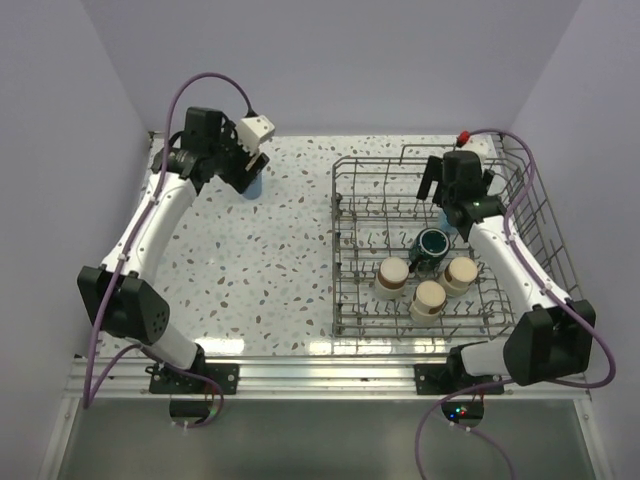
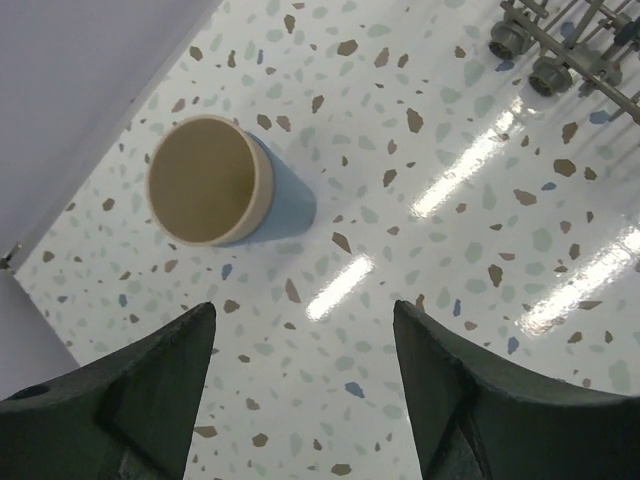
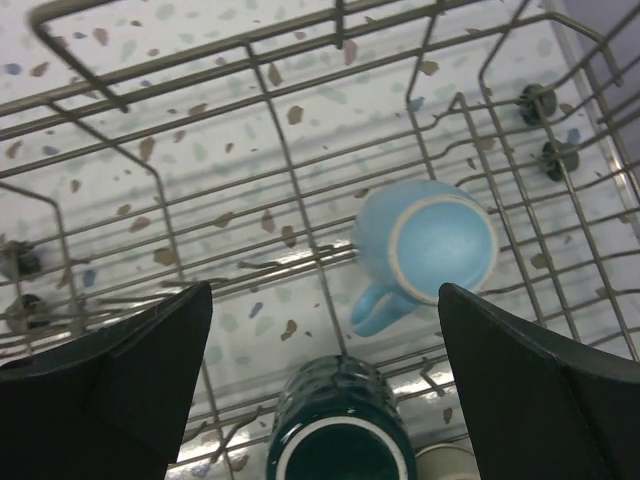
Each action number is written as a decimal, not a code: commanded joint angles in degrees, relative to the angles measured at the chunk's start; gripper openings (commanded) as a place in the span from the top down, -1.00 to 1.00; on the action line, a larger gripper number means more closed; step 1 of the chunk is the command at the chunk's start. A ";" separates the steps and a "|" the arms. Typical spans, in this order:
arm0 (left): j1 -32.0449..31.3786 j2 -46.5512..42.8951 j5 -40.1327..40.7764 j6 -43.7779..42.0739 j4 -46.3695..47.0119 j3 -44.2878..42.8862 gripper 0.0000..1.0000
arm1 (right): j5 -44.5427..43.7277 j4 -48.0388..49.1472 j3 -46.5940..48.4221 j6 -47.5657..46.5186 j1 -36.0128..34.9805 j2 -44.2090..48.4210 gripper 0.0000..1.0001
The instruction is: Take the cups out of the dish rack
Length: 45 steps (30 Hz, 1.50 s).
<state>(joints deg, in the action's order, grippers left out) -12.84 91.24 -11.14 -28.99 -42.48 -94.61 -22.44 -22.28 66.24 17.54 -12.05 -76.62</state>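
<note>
A light blue tumbler [image 2: 210,180] with a beige inside stands upright on the speckled table, at the far left [image 1: 252,186]. My left gripper [image 2: 302,312] hangs just above and beside it, open and holding nothing. The grey wire dish rack [image 1: 400,160] fills the right side. In it are a dark teal mug [image 1: 433,243] and three short beige cups [image 1: 392,275] [image 1: 428,298] [image 1: 460,272]. My right gripper [image 3: 325,292] hovers open over the rack's far part. Below it a light blue mug [image 3: 430,245] rests bottom up, with the teal mug [image 3: 340,435] nearer to me.
The grey wall [image 2: 80,70] runs close behind the tumbler at the table's far edge. The rack's raised wire sides [image 1: 540,220] and upright tines [image 3: 280,150] surround the right gripper. The rack's feet [image 2: 530,55] show at the left wrist view's top right.
</note>
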 commanded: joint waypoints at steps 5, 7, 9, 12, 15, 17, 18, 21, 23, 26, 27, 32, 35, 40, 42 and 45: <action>-0.17 -6.33 -4.77 4.91 6.17 9.69 -0.52 | -9.20 2.95 -1.91 2.41 4.58 -4.32 -0.97; -0.17 -7.74 -5.12 4.82 6.62 11.54 -0.52 | -9.99 3.04 -1.20 2.76 5.28 -6.61 -0.97; -0.17 -8.88 -5.04 4.65 6.79 12.43 -0.52 | -10.08 3.30 -0.85 3.11 5.72 -7.93 -0.97; -0.17 -9.94 -5.04 4.38 7.50 13.92 -0.52 | -7.98 5.05 -1.11 3.03 5.99 -9.42 -0.97; -0.17 -10.12 -4.77 4.21 7.76 14.63 -0.53 | -8.06 5.84 -1.46 3.11 5.99 -9.78 -0.97; -0.17 -10.12 -4.86 4.12 7.76 14.89 -0.52 | -7.89 4.45 -0.85 3.72 5.99 -9.95 -0.96; -0.17 -10.12 -5.03 4.21 7.76 14.98 -0.53 | -7.71 3.22 -0.85 4.34 5.99 -9.60 -0.96; -0.17 -10.03 -5.74 4.12 7.94 15.24 -0.52 | -7.97 2.86 -3.12 6.89 5.90 -6.80 -0.93; -0.17 -10.03 -6.18 4.21 8.11 15.24 -0.53 | -7.54 4.61 -6.64 8.30 5.90 -3.91 -0.89; -0.17 -9.51 -6.70 4.21 8.20 14.89 -0.53 | -5.35 7.86 -9.98 10.22 5.81 -2.31 -0.70; -0.17 -9.50 -6.79 4.12 8.11 14.72 -0.53 | -5.16 8.13 -10.25 10.67 5.81 -2.57 -0.66; -0.17 -10.12 -7.76 3.77 7.68 14.19 -0.53 | -5.60 7.96 -9.90 12.60 5.81 -4.50 -0.53; -0.17 -10.56 -7.94 3.33 7.67 14.45 -0.53 | -4.73 9.54 -10.16 13.39 5.81 -5.73 -0.40; -0.17 -10.73 -8.20 3.24 7.41 14.45 -0.53 | -3.84 9.80 -9.20 14.63 5.46 -8.89 -0.27; -0.17 -11.08 -8.46 2.98 7.32 14.63 -0.53 | -4.98 10.15 -9.55 14.80 5.46 -8.90 -0.25; -0.17 -11.17 -8.64 2.80 7.41 14.63 -0.53 | -6.56 11.55 -10.60 14.98 5.46 -8.90 -0.19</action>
<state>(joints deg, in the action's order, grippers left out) -12.84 82.37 -18.11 -25.69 -36.97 -79.68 -26.61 -14.85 55.99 30.52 -6.37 -85.78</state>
